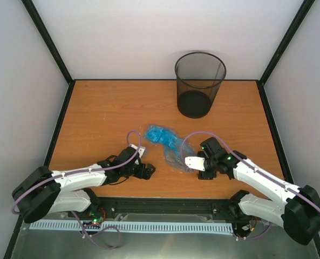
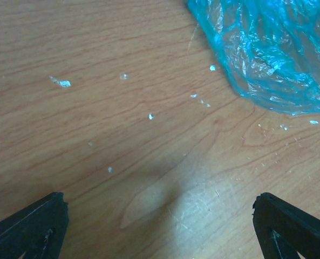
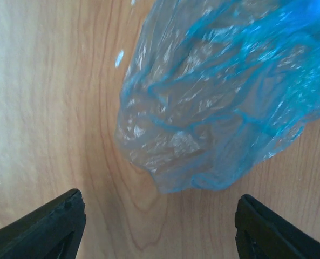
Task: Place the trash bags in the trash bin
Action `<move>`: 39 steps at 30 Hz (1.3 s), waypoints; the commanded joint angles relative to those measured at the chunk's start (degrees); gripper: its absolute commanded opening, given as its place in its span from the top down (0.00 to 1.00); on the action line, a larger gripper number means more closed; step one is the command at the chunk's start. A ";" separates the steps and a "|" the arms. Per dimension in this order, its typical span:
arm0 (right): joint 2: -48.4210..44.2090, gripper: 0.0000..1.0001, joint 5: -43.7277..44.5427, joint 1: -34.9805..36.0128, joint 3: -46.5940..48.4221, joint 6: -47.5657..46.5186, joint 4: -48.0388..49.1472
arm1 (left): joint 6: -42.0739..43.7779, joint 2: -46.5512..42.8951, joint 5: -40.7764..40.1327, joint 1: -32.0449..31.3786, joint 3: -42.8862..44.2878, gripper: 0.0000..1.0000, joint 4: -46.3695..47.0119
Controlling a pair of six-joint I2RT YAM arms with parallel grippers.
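The light-blue translucent trash bag (image 1: 167, 144) lies crumpled on the wooden table between my two grippers. The black wire-mesh trash bin (image 1: 199, 84) stands upright at the far middle-right, with nothing visible inside. My left gripper (image 1: 148, 171) is open and empty, low over the table just left of the bag; in the left wrist view the bag (image 2: 267, 54) is at the top right, beyond the gripper (image 2: 160, 237). My right gripper (image 1: 192, 166) is open and empty at the bag's near right end; in the right wrist view the bag (image 3: 213, 102) lies just ahead of the gripper (image 3: 160, 232), between the fingers (image 3: 41, 232).
The table (image 1: 100, 113) is walled by white panels with black frame posts at the back and sides. Small white flecks (image 2: 62, 82) dot the wood near the left gripper. Purple cables loop above both wrists.
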 commanded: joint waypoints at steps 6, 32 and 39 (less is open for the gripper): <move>3.13 0.18 18.64 4.44 -8.25 -7.89 24.42 | -1.87 -3.25 -0.77 -0.57 -0.53 0.05 6.58; -4.66 0.97 -17.56 5.09 37.64 27.97 2.48 | 3.87 -29.22 -20.48 -0.75 9.84 0.07 -12.53; 6.26 0.97 9.13 0.49 22.47 25.56 10.08 | 1.07 -32.13 -20.46 -0.79 9.30 0.08 -14.42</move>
